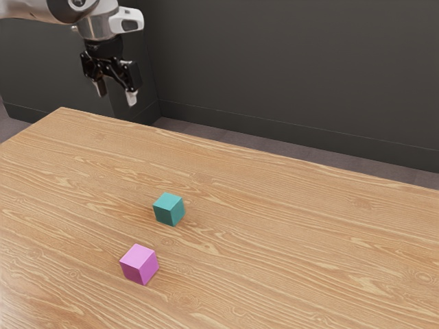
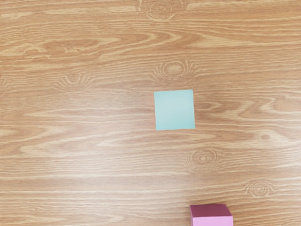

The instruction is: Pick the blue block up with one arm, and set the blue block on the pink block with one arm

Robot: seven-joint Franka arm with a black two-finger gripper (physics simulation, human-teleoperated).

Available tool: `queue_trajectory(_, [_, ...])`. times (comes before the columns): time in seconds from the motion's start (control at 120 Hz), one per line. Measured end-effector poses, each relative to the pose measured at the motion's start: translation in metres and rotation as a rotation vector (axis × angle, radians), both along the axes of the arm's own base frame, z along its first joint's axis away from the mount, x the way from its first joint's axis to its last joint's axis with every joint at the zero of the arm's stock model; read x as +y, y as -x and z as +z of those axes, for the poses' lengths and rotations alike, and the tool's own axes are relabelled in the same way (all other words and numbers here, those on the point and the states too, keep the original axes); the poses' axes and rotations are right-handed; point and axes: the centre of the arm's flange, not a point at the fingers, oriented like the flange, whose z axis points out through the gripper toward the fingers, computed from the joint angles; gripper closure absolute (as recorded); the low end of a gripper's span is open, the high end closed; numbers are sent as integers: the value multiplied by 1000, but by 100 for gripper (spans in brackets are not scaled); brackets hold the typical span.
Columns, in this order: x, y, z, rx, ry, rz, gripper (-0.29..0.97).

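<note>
The black two-finger gripper (image 1: 115, 94) hangs released above the teal-blue cube (image 1: 169, 209), poised to descend. The pink cube (image 1: 139, 264) waits near that cube.

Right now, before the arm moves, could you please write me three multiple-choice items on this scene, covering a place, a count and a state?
1. Where is the blue block?
A. On top of the pink block
B. On the table, apart from the pink block
C. Hanging in the air

2. How many blocks lie on the table?
A. One
B. Two
C. Three

3. What state is the gripper in?
A. Clamped on the blue block
B. Open, well above the table
C. Pressed shut on the pink block

Answers:
1 B, since bare wood shows between the two blocks in both views.
2 B, since there is one blue block and one pink block.
3 B, since its fingers stand apart with nothing between them.
</note>
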Motion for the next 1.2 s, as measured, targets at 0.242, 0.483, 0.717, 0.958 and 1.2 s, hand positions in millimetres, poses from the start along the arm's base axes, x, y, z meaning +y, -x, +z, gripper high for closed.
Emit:
queue_trajectory(0.242, [-2, -20, -21, -7, -2, -20, 0])
queue_trajectory(0.483, [3, -28, -193, 78, 59, -6, 0])
queue_trajectory(0.717, [1, -55, -275, 23, 164, 67, 0])
queue_trajectory(0.958, [2, -54, -333, 57, 183, 98, 0])
queue_trajectory(1.2, [4, -57, -354, 52, 179, 103, 0])
